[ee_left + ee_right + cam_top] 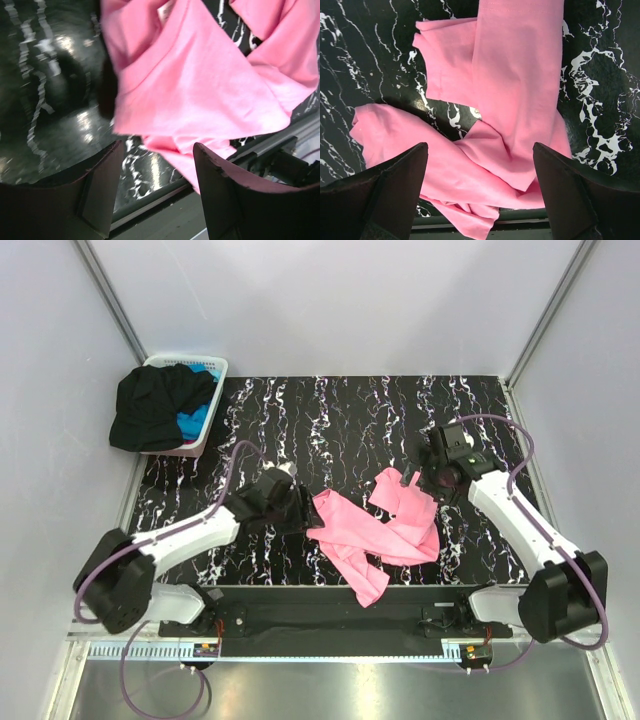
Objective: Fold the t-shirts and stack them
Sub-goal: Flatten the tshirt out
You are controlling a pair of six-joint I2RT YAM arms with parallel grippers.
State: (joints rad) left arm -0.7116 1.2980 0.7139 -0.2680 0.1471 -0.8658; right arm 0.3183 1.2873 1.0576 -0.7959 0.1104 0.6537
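- Black white-veined table [350, 410] fills the middle of the top view, with pale walls around it
- The left gripper [297, 508] sits low at the left edge of the pink t-shirt [375, 530]; in its wrist view its fingers [220, 200] stand apart with bare table showing between them, so it is released and pinches nothing
- The right gripper [412, 480] hangs over the shirt's upper right part, spread wide and holding nothing; its wrist view looks straight down on pink cloth
- The pink t-shirt lies crumpled and twisted at lower centre of the top view, with one end trailing over the near table edge toward the bottom of the frame
- The step in hand, as I judge it, is spreading this shirt flat before any fold
- To do it well, each gripper should take a single layer at an outer hem or corner, not a bunched ridge, and close firmly
- The two should then lift a little and draw apart toward frame left and frame right, so the twist falls out and the trailing end comes back onto the table
- The black t-shirt [155, 405] and the blue t-shirt [195, 422] wait in the white basket [215, 365] at upper left, well apart from the work
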